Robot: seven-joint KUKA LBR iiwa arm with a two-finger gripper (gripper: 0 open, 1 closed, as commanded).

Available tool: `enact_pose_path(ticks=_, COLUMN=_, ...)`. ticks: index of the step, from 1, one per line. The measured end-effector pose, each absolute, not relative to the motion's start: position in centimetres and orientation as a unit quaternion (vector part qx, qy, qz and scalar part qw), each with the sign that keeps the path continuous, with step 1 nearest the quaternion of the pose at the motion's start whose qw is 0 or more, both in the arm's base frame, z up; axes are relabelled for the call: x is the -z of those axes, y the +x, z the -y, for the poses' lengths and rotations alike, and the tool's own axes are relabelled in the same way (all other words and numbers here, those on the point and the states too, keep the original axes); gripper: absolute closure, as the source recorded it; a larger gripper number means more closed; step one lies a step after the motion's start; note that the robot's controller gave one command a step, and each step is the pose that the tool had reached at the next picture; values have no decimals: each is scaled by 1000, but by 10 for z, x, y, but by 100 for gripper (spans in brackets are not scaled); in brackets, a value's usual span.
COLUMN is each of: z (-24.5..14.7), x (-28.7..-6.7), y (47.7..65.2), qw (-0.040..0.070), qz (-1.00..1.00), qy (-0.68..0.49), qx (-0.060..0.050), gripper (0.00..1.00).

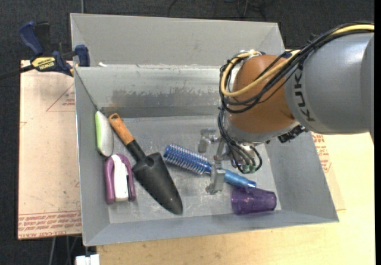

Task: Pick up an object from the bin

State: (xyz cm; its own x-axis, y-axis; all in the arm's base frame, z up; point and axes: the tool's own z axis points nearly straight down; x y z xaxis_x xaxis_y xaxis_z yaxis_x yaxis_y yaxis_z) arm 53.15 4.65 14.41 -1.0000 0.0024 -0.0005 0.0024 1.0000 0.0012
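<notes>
Closest to the lens is my own arm: the grey link (336, 88) coming in from the right, and below it the orange cover (259, 94) with its looped cables, hanging over the right half of the bin (172, 88). Under that, my gripper (212, 162) is down near the bin floor, right of centre. Its two metal fingers (215, 183) stand apart, one on the far side and one on the near side of the blue hairbrush (186, 159), about where the bristled head runs into the handle. So I read my gripper as spread and straddling the brush rather than clamped on it. Whether either finger already touches the brush, I cannot tell. The brush lies flat on the floor, bristle head pointing left, with the end of its handle close by the purple cup (253, 201), which lies on its side in the near right corner. To the left, apart from my gripper, lie a trowel (156, 183) with an orange handle and dark blade, a purple and white thing (119, 178) and a pale green and white stick (103, 134) along the left wall. As I judge it, the approach is made and the brush is bracketed, but nothing has been lifted. What remains is to close on the brush, check that it sits firm, and raise it clear of the bin without dragging the cup along.
</notes>
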Motion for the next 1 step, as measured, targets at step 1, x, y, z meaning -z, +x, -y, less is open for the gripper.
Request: enact_pose_path(ticks=1, z=-46, x=-144, y=532, qw=0, qz=-1000, qy=1, qx=-1, gripper=0)
